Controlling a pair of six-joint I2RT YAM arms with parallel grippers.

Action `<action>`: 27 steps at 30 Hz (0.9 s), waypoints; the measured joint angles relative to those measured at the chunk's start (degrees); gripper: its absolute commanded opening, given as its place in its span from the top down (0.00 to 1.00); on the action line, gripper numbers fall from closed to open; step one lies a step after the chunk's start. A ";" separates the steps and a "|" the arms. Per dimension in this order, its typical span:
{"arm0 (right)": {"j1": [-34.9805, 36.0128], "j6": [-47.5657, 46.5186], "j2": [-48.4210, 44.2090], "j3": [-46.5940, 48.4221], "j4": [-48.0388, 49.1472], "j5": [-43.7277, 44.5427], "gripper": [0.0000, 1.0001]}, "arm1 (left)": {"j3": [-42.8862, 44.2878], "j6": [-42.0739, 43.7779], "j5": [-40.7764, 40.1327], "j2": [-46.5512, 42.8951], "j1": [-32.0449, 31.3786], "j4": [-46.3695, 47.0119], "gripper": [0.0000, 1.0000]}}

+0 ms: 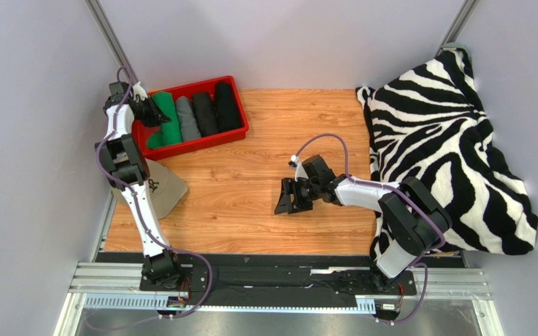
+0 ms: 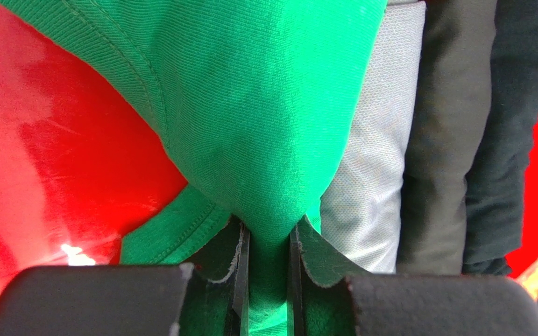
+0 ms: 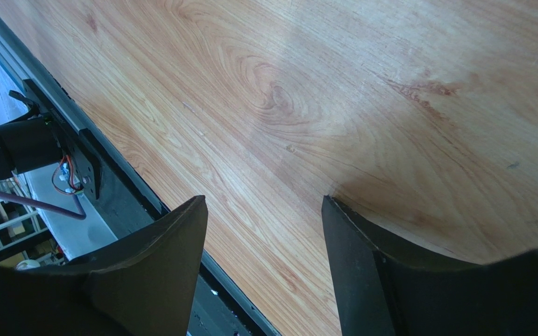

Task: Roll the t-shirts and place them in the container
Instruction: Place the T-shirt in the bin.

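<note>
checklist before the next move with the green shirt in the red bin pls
1. Left gripper jaws shut on the green t-shirt: ok, a fold is pinched between them.
2. Only green cloth in the grip, grey t-shirt free beside it: ok.
3. Black t-shirts lying in the red bin, away from both grippers: ok.
4. Right gripper open and empty above the table: ok.
5. Right arm apart from the bin: ok.
6. Beige cap beside the left arm clear of its path: cannot tell.
</note>
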 measured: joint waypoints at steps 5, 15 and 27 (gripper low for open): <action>0.00 -0.02 0.04 0.00 0.04 -0.02 0.35 | -2.60 -2.51 3.23 -0.35 0.57 3.26 0.96; 0.00 -0.39 0.90 0.15 0.28 -0.87 0.35 | -4.24 -9.90 13.31 -0.83 3.48 11.21 0.98; 0.00 -0.33 1.86 0.39 1.62 -2.10 0.36 | -9.75 -24.48 24.90 -2.29 6.34 27.63 0.99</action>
